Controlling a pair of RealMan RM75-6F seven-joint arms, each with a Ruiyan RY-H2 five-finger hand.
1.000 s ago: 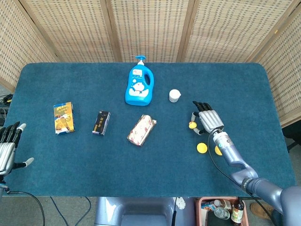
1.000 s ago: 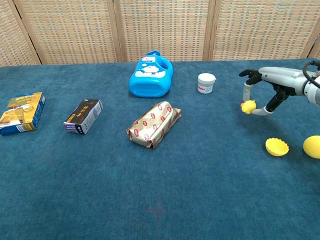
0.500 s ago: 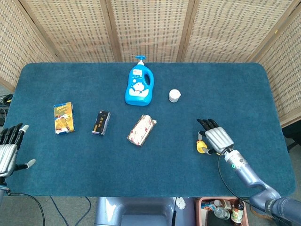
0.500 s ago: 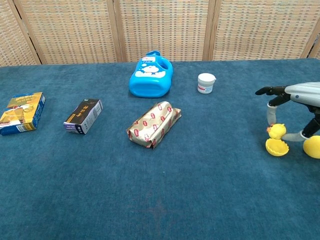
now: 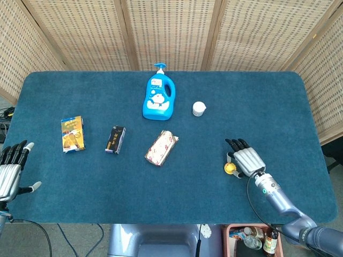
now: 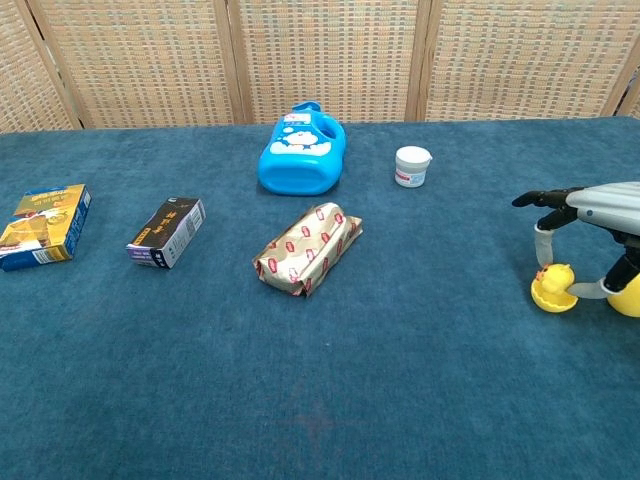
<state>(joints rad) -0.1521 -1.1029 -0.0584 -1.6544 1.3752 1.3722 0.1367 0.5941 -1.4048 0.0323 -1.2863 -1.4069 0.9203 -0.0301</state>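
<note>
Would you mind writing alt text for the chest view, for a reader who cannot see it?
At the right edge of a blue table, the robot's right hand pinches a small yellow piece over a yellow cup-shaped shell. Farther left lie a white jar, a blue pump bottle, a foil-wrapped packet and two small boxes.

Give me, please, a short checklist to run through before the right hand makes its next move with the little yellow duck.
1. Right hand pinches the yellow duck between fingertips: ok.
2. Duck sits inside the yellow half shell: ok, though how deep it sits cannot be told.
3. Half shell rests flat on the blue table: ok.
4. Second yellow half lies just right of the shell, partly hidden by the hand: cannot tell whether they touch.
5. White jar stands well apart from the hand: ok.
6. Left hand waits open at the table's edge, holding nothing: ok.
</note>
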